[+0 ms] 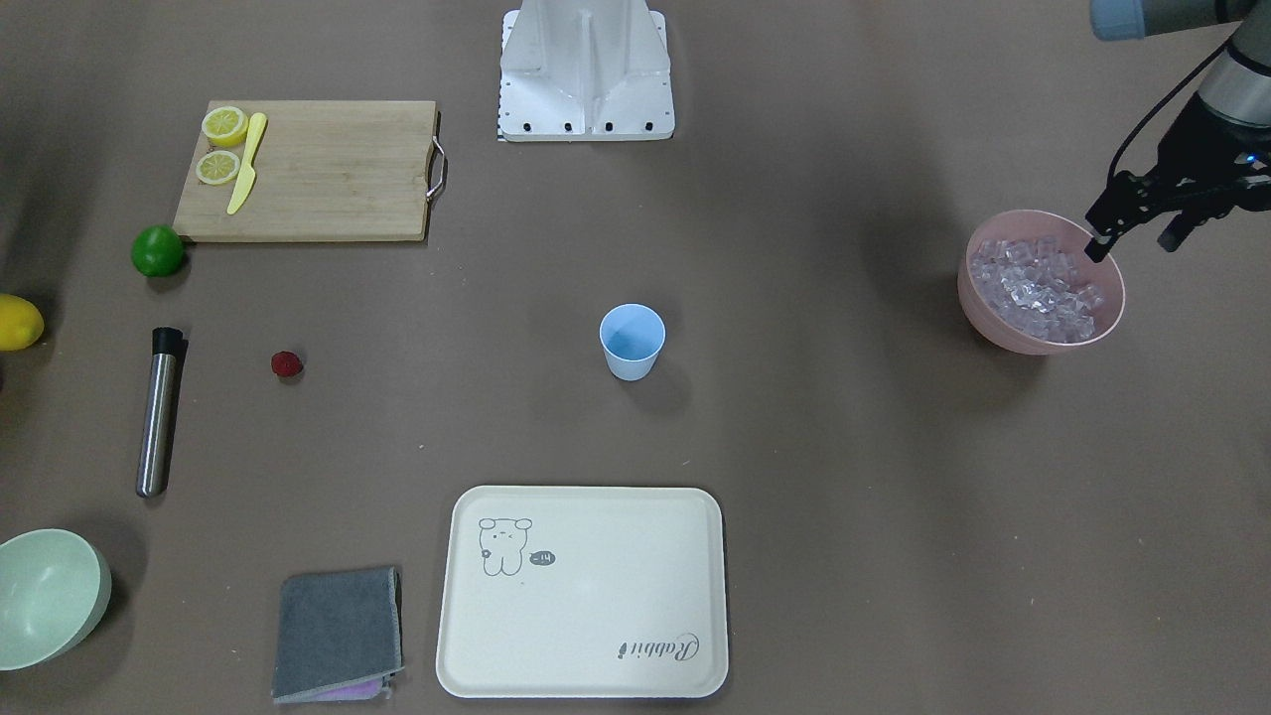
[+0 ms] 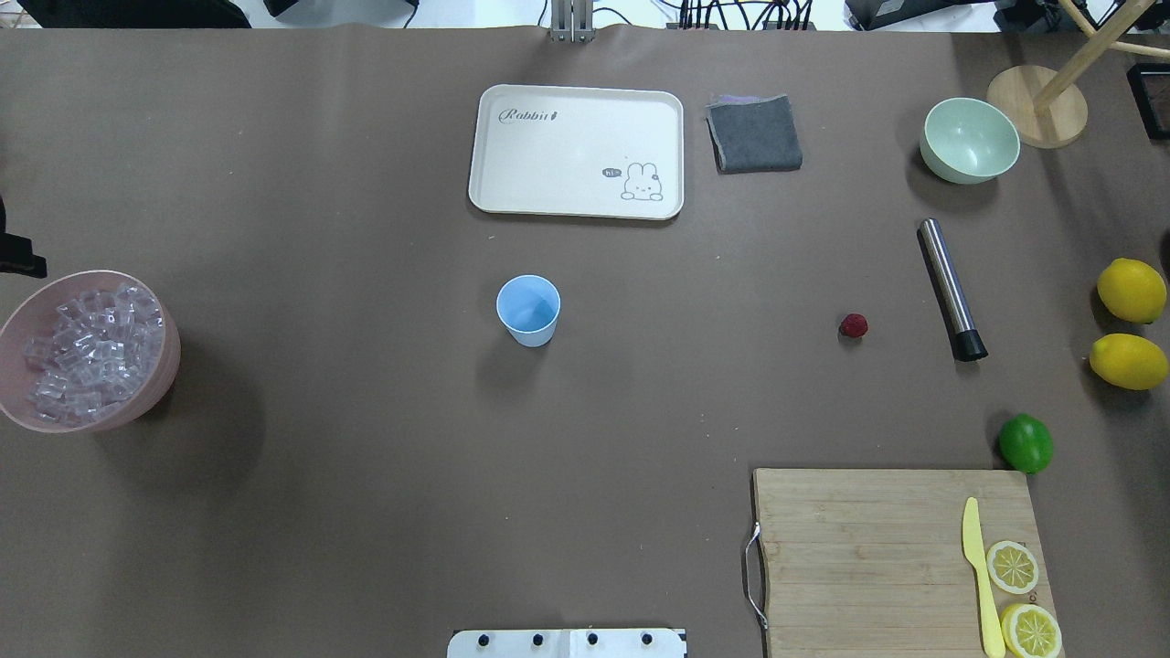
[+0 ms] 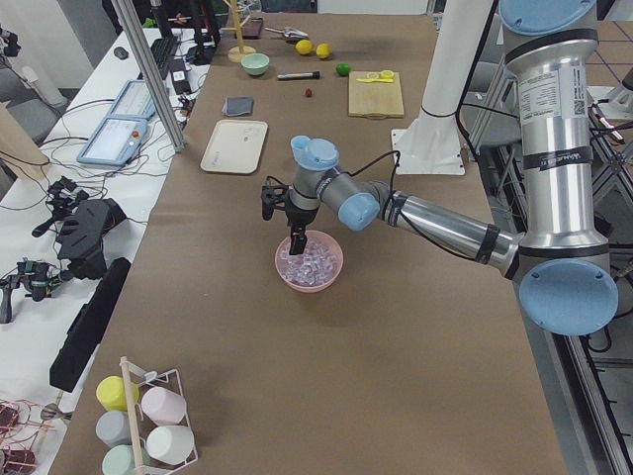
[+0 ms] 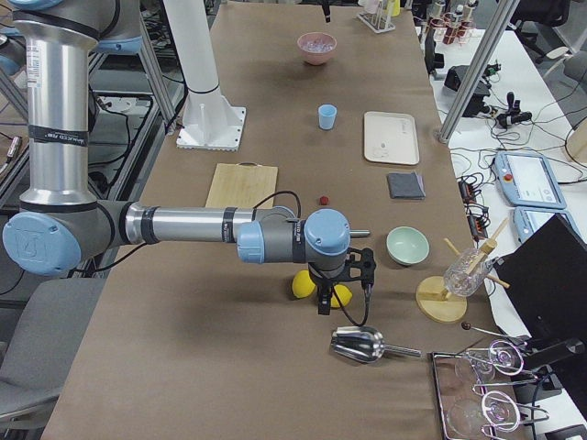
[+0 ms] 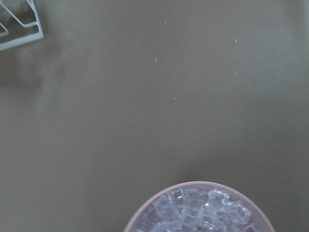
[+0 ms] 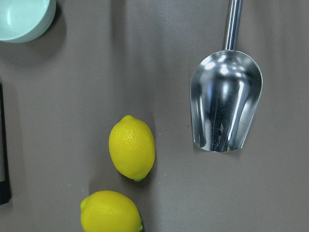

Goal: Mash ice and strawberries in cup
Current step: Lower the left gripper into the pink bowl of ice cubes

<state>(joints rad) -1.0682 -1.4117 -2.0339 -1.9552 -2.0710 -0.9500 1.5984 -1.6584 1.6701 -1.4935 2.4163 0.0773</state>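
Left pincer (image 1: 1134,238) hangs spread and empty over the ice (image 1: 1038,288) in the pink bowl (image 1: 971,298); the cup (image 1: 632,343) stands well apart on the counter (image 1: 844,417). A straight drop onto one cube, clear of the rim, looks wisest.

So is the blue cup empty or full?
Empty. The cup stands upright with only its blue bottom showing; the ice sits in the pink bowl, the strawberry on the table.

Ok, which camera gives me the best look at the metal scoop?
Right wrist-mounted: the metal scoop fills much of the frame from above, bowl empty, handle cut off by the top edge. Exterior right shows it small and at an angle. The other four views miss it.
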